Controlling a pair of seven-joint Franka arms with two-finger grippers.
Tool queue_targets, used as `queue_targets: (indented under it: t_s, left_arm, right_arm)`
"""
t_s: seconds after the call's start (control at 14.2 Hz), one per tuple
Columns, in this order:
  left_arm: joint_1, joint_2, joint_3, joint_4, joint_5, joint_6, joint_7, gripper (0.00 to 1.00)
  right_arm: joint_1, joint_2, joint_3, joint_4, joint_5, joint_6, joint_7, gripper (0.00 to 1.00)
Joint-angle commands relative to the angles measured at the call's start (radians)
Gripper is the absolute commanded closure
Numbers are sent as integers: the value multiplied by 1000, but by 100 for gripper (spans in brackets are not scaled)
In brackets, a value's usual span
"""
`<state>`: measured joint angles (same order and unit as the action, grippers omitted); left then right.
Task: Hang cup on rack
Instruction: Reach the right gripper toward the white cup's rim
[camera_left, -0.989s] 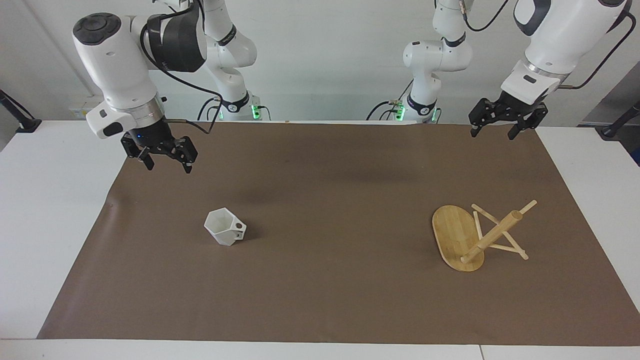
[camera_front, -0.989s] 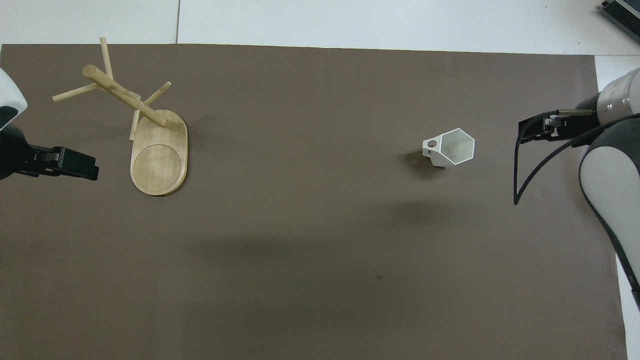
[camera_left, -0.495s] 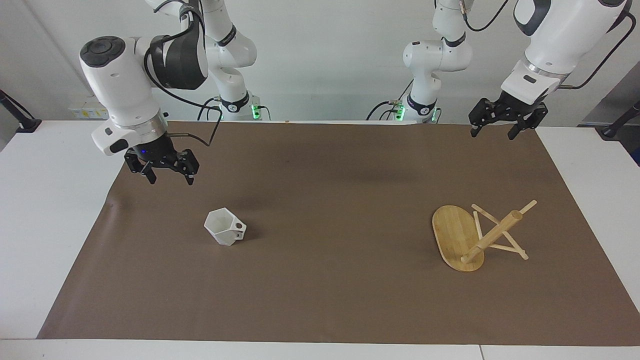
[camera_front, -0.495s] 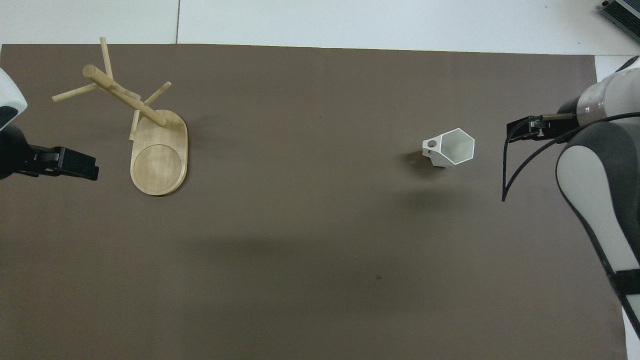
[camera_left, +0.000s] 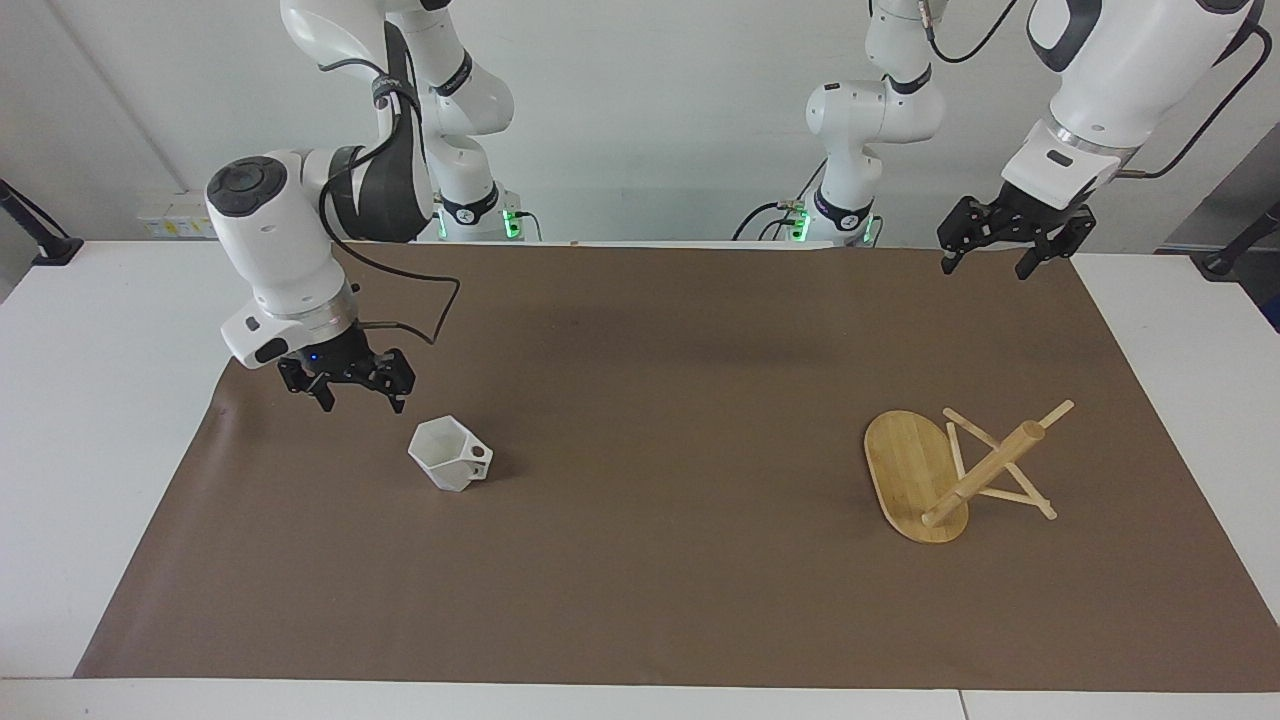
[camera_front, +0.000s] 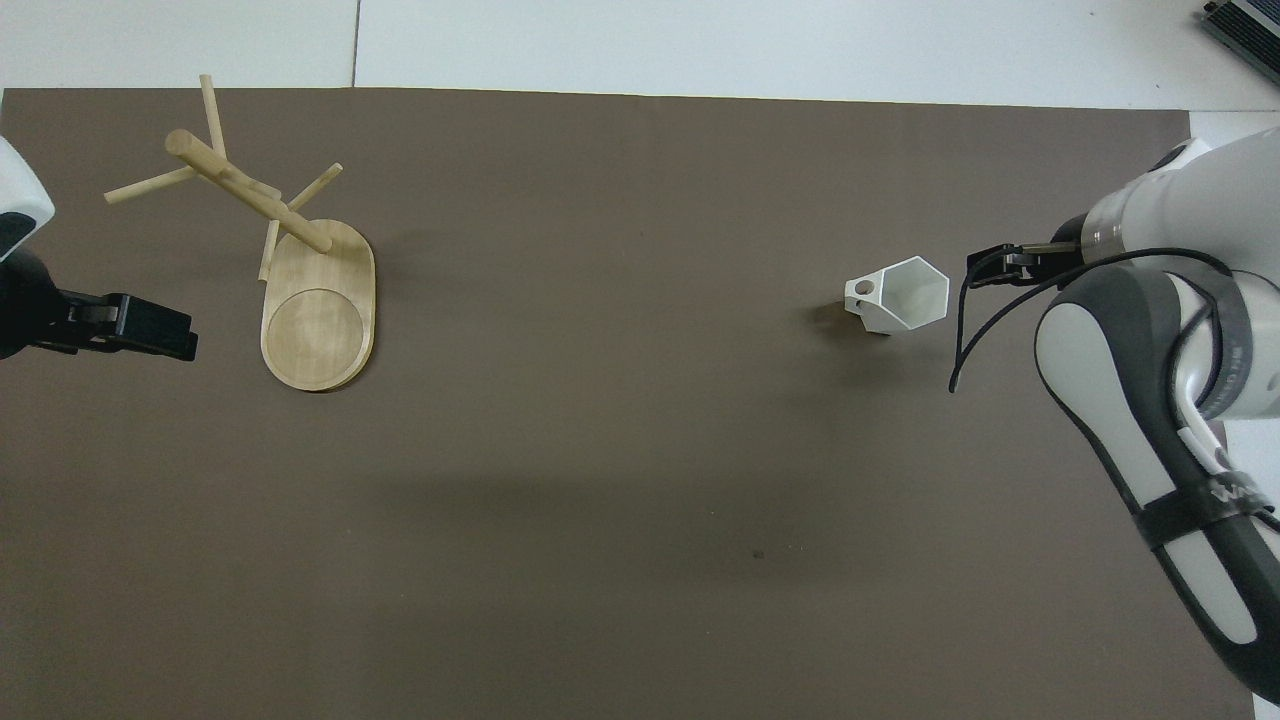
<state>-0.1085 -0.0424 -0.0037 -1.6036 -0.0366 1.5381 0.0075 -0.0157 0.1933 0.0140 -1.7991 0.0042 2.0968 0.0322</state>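
Right gripper (camera_left: 348, 392) hangs low over the brown mat (camera_left: 640, 600), just beside the cup (camera_left: 450, 453) on the right arm's end, fingers spread and pointing down, nothing in them. It looks lined up for a top-down pinch on the cup wall. The cup stands upright, rim up, handle turned away from that gripper, so the wall facing it is free to take. Not touching yet.

Rack (camera_left: 945, 470) stands upright toward the left arm's end of the mat, oval base flat on the mat, post straight up, pegs up in the air. It already stands ready for hanging.

Left gripper (camera_left: 1005, 250) waits up in the air over the mat's edge by its base, jaws apart, empty, well apart from the rack.
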Motion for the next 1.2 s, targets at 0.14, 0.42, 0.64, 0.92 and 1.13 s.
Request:
queue_targets:
  t_s: [0.14,0.42,0.64,0.92,1.13]
  left_arm:
    - [10,-14,-7,-9,14,-10,5,0]
    - [10,-14,-7,-9,14,-10,5,0]
    - [10,-14,-7,-7,14,-10,5,0]
    - [10,-14,-7,-9,14,-10,5,0]
    - [10,-14,-7,-9,14,-10,5,0]
  right_arm:
    - [3,20,9,-69,37,123,9,0]
    - [3,47,12,-77,37,169,23,0]
    - [6,58,15,-104,37,222,43,0]
    - [6,89,15,-117,37,264,69,0]
    - [8,95,17,-117,37,266,81,0]
